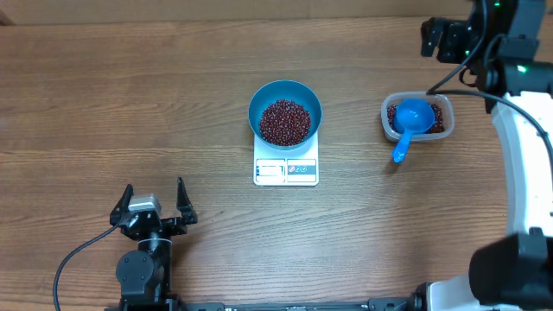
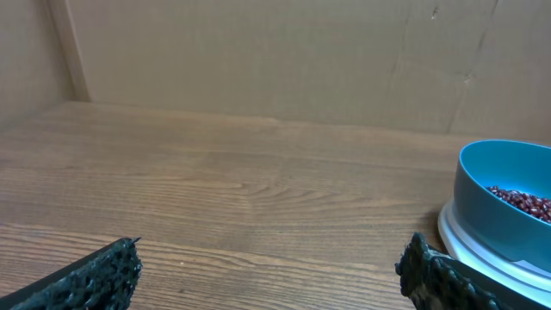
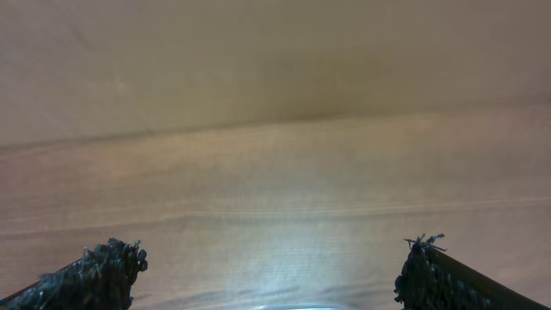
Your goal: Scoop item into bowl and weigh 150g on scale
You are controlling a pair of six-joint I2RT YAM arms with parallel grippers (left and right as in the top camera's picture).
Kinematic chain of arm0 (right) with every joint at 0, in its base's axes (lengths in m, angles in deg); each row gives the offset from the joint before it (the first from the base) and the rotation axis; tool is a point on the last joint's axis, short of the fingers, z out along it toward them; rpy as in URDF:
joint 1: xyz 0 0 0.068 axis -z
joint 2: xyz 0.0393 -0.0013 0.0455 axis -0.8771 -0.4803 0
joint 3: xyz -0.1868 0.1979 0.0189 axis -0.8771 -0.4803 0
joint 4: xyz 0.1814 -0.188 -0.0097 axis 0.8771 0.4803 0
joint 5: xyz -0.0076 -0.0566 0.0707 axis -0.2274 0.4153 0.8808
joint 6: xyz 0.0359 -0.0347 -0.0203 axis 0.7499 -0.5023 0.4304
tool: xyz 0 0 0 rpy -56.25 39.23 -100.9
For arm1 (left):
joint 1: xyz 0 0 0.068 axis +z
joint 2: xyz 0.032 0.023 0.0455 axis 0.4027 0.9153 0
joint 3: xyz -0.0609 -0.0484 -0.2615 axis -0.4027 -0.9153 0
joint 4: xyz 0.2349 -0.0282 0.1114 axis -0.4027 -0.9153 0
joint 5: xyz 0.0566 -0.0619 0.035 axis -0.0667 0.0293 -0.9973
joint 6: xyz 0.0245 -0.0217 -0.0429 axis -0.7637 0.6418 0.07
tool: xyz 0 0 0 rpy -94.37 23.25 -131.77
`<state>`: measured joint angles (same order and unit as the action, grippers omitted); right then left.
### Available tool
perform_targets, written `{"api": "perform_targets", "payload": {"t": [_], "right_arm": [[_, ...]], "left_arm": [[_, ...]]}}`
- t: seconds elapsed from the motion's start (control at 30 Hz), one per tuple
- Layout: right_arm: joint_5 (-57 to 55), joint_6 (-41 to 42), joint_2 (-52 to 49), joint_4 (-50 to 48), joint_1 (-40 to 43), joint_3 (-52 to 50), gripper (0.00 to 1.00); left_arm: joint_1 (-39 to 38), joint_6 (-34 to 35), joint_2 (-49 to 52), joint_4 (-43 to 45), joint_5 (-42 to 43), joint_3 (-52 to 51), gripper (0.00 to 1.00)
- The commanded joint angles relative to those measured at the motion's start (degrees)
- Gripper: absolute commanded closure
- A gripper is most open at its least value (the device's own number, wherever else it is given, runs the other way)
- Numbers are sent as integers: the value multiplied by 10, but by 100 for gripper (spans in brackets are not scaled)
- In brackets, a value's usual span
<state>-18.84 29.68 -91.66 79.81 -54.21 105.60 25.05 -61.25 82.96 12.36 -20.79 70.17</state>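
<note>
The bright blue bowl stands on the white scale at the table's middle, and a pile of dark red-brown beans lies inside it. My left gripper rests near the front left, open and empty, well apart from the scale. In the left wrist view the bowl, its beans and the scale show at the right edge, beyond the open left gripper. My right gripper hangs at the back right, behind the tub. It shows as open and empty in its wrist view.
A clear plastic tub right of the scale holds more beans and a small blue handled scoop, whose handle sticks out over the front rim. Brown walls close off the table's far side in both wrist views.
</note>
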Motion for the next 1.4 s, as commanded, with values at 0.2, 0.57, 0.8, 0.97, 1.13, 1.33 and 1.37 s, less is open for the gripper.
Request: {"api": "perform_targets", "payload": {"t": [0.2,0.57,0.8,0.97,1.13,1.33,1.37], "right_arm": [[8,-44,90,-160,1,-121,0],[66,-44,272,-394,1,-441,0],[70,-44,407,-513,0,-611,0],[70,-46,519,-547,-4,-714,0],[71,-46,632,-548,-4,-791,0],[73,-46,754,-548,-4,-868,0],[73,-46,771,-548,-4,-879,0]], "left_arm": [[7,-9,-6,1,5,-2,1],[7,-9,-6,1,5,-2,0],[7,-9,-6,1,5,-2,1],[7,-9,-6,1,5,-2,0],[7,-9,-6,1,5,-2,0],[7,-9,-6,1,5,-2,1],[7,-9,-6,1,5,-2,1]]}}
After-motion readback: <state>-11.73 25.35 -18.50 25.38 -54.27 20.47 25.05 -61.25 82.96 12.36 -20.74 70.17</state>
